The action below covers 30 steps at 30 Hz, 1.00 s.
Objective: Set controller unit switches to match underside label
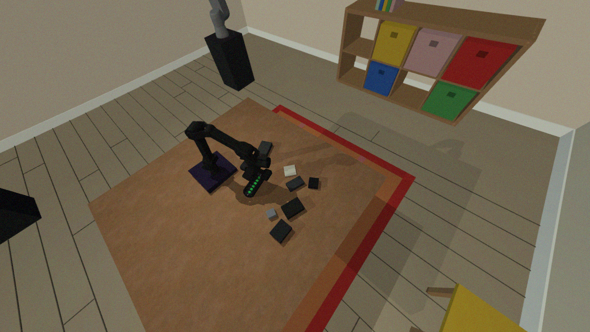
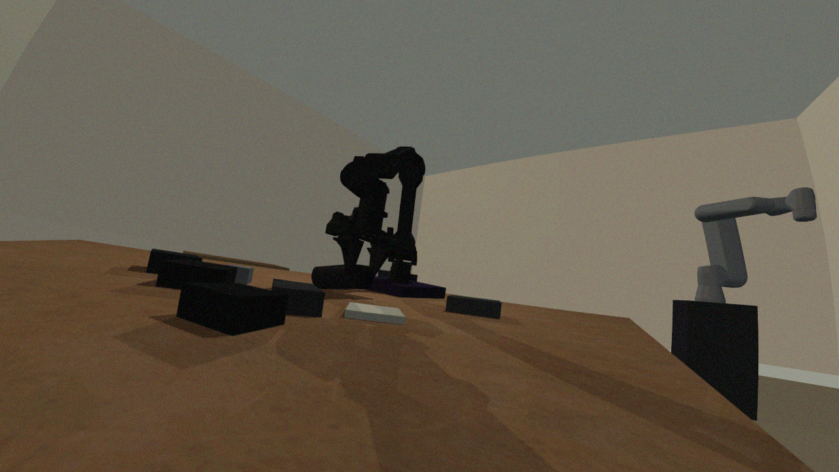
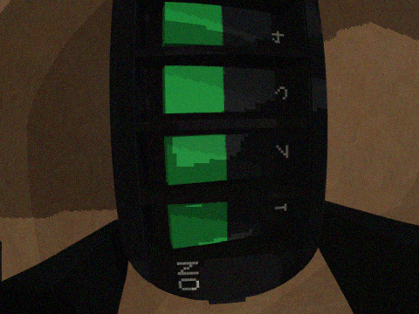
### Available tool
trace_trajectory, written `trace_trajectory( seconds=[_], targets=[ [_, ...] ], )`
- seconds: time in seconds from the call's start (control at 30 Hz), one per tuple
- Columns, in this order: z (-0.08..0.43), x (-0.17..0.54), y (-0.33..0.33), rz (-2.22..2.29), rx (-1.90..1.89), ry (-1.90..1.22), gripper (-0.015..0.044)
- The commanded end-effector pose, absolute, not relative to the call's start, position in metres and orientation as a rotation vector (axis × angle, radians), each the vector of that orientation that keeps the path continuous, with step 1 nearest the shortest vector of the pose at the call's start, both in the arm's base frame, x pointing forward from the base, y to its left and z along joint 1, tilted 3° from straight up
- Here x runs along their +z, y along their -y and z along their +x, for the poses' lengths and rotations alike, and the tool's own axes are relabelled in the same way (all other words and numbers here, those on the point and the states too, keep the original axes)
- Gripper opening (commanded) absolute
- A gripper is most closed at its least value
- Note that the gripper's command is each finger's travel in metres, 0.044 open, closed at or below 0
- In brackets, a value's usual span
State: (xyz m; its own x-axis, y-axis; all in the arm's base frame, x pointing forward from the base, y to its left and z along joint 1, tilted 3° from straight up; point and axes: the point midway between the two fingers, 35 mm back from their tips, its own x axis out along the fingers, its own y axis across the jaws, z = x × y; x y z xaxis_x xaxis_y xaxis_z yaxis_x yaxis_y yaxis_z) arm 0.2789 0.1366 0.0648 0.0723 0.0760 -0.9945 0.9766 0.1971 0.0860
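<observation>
Gripped between the fingers of a black pincer [image 1: 258, 176] [image 2: 362, 268] [image 3: 220, 223], a dark grey controller unit [image 1: 250, 190] [image 2: 328, 276] [image 3: 253, 272] is shown roughly level, low over a brown, faintly mottled desk [image 1: 197, 247] [image 2: 263, 410] [image 3: 375, 131]; whether its base touches the surface cannot be told. The pincer's fingers stand fairly wide, one on either side of the unit's rounded end. Pale, blocky lettering near them reads "ON," turned sideways, with the numerals 1, 2, 3 and 4 running away from the pincer, the 3 only partly legible. Alongside are smooth rocker switches [image 3: 194, 89] with bright green ends on the "ON" side and dark ends by the numerals, divided by black ribs. The underside label is hidden. Well apart from the pincer sit a flat, off-white square piece [image 1: 290, 170] [image 2: 375, 314], a small grey cube [image 1: 271, 213] [image 2: 244, 275] and a broad, dark rectangular block [image 1: 292, 208] [image 2: 193, 275]. Behind the pincer, its arm rises from a dark purple square plate [image 1: 197, 173] [image 2: 432, 291].
</observation>
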Motion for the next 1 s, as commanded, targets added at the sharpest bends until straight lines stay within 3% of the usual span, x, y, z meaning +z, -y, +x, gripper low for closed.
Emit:
trace_trajectory(
  seconds=[0.0,0.9,0.97],
  targets=[
    [0.277,0.059,-0.134,1.138,-0.99,-1.281,0.0338],
    [0.278,0.049,-0.141,1.142,-0.978,-1.287,0.0338],
    [0.278,0.048,-0.141,1.142,-0.976,-1.288,0.039]
  ],
)
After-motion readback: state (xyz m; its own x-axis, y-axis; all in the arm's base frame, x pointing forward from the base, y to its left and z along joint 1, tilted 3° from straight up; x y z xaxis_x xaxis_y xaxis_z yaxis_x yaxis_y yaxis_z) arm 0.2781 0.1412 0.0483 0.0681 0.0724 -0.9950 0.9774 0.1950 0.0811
